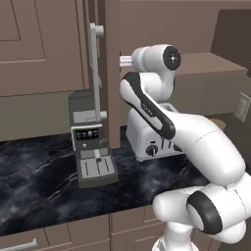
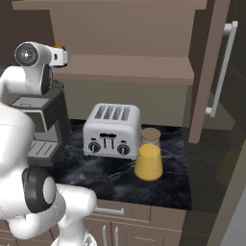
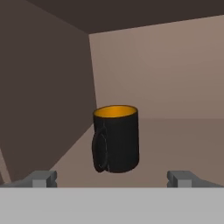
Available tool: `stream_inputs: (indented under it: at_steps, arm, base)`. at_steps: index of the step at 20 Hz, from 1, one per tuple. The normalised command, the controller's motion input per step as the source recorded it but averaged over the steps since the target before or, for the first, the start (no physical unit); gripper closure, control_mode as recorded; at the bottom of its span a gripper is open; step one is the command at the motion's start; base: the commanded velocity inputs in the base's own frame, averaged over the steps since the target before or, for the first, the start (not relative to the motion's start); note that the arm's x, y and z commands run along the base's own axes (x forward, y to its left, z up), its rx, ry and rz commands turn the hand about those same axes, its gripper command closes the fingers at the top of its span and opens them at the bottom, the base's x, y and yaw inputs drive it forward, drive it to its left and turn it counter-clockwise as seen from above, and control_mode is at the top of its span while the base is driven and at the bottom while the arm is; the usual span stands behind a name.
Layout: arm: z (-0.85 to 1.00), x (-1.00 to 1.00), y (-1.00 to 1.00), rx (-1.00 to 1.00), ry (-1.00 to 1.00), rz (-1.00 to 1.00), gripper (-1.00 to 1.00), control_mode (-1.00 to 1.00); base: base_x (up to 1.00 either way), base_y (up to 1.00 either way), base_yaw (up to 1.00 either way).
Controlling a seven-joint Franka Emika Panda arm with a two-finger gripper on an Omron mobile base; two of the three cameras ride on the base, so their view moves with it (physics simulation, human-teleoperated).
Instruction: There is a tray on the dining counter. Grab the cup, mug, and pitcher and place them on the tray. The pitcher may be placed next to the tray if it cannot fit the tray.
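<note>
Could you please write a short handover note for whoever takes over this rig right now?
Pincer: open, empty, lined up with the mug.
Mug: upright on a shelf inside the open cabinet, handle toward the left of the hand view, not yet touched.
Pitcher: on the black marble counter, just right of the toaster.
Done: nothing moved yet, judging by these views.
Left: grasp the mug, then fetch the pitcher and cup, and put them on the tray.

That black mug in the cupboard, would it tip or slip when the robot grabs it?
The mug stands upright on a flat base, so it probably won't tip. Its smooth, rigid-looking wall may slip a little. The side handle could make it swing once lifted.
</note>
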Motion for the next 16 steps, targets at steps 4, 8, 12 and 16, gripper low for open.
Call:
stream_inputs:
  at_steps: [4,8,12,16]
  arm:
    - [0.0,0.18,0.0,0.0,0.0,0.0,-1.0,-1.0]
    - [0.0,0.18,0.0,0.0,0.0,0.0,-1.0,-1.0]
    - [0.0,0.15,0.0,0.0,0.0,0.0,-1.0,-1.0]
    - [0.0,0.11,0.02,0.0,0.0,0.0,-1.0,-1.0]
  base:
    - [0.0,0.0,0.0]
    - [0.0,0.0,0.0]
    - [0.0,0.0,0.0]
    - [0.0,0.0,0.0]
